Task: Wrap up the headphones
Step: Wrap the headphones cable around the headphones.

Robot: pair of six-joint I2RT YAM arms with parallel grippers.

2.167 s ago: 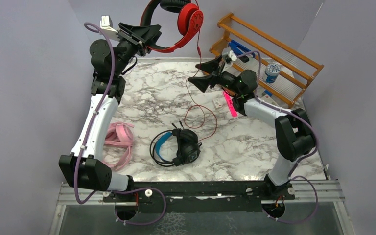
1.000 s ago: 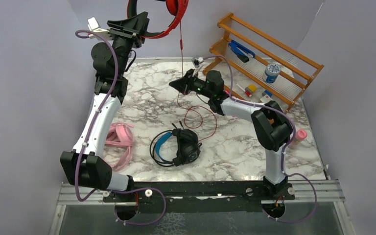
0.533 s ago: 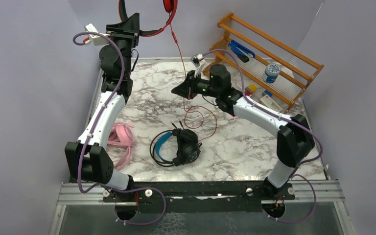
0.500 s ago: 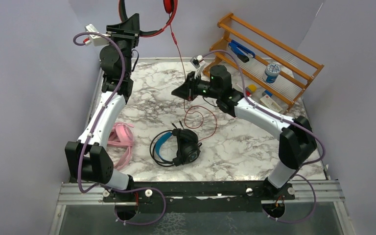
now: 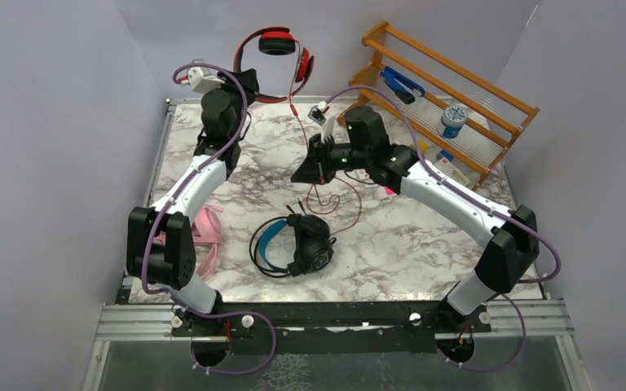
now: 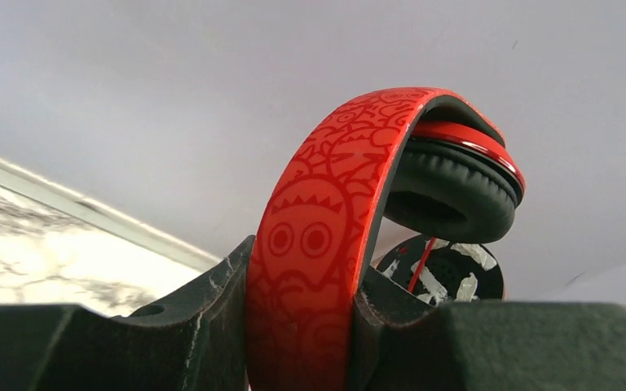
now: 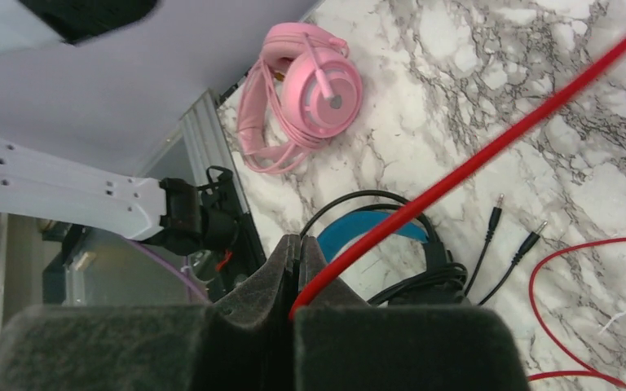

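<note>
The red headphones [image 5: 275, 59] hang in the air at the back of the table, and my left gripper [image 5: 244, 81] is shut on their patterned red headband [image 6: 318, 236]; one black ear pad [image 6: 448, 191] shows above the fingers. Their thin red cable [image 5: 297, 118] runs down to my right gripper [image 5: 303, 173], which is shut on it [image 7: 473, 163] above the table's middle; the cable's slack loops on the marble [image 5: 341, 199]. The black headphones with a blue headband [image 5: 293, 243] lie at front centre. The pink headphones [image 5: 200, 236] lie at the left, partly behind my left arm.
A wooden rack [image 5: 448, 81] stands at the back right with a blue-lidded jar [image 5: 454, 119] and small items. Two black plugs [image 7: 509, 228] lie beside the black headphones. Purple walls close in the table on three sides.
My left arm has brought the red headphones down, fully into view. My right gripper has dropped lower and nearer with the red cable now pinched.
</note>
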